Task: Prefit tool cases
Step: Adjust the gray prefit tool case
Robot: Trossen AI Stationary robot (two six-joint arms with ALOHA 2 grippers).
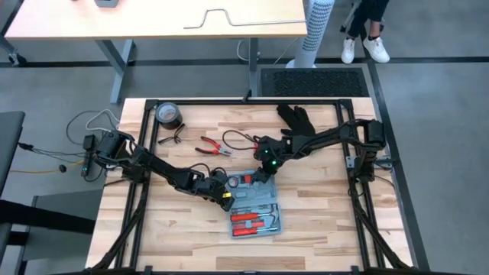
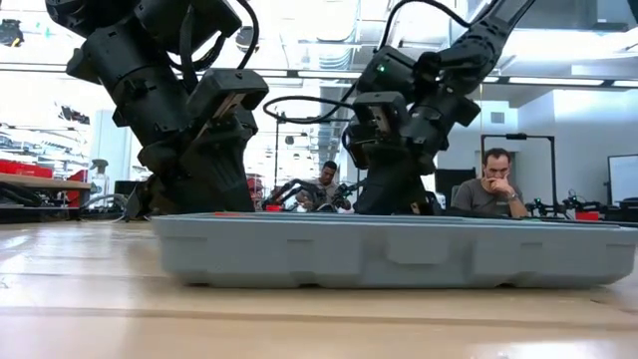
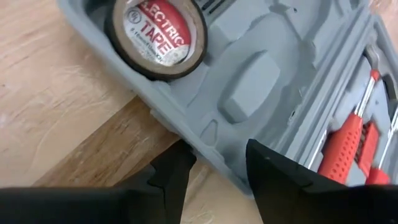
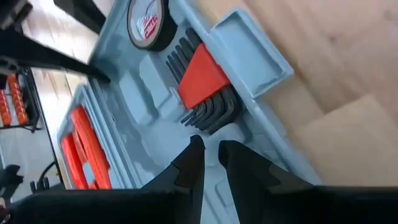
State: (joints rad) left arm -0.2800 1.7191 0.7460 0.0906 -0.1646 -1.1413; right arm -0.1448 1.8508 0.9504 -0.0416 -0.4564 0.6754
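Tool case [image 1: 256,210]: blue-grey shell, grey recesses. Screwdriver handles [image 3: 348,140]: red. Hex key holder [image 4: 202,74]: red. Tape roll [image 3: 158,34]: black, red-lettered label.

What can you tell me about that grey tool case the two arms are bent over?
The tool case is a flat blue-grey plastic tray lying open on the wooden table. Its moulded recesses hold red-handled tools, a roll of electrical tape and a red holder of hex keys; a handle tab sticks out from one edge. The left gripper straddles its rim, while the right gripper hovers over the inside.
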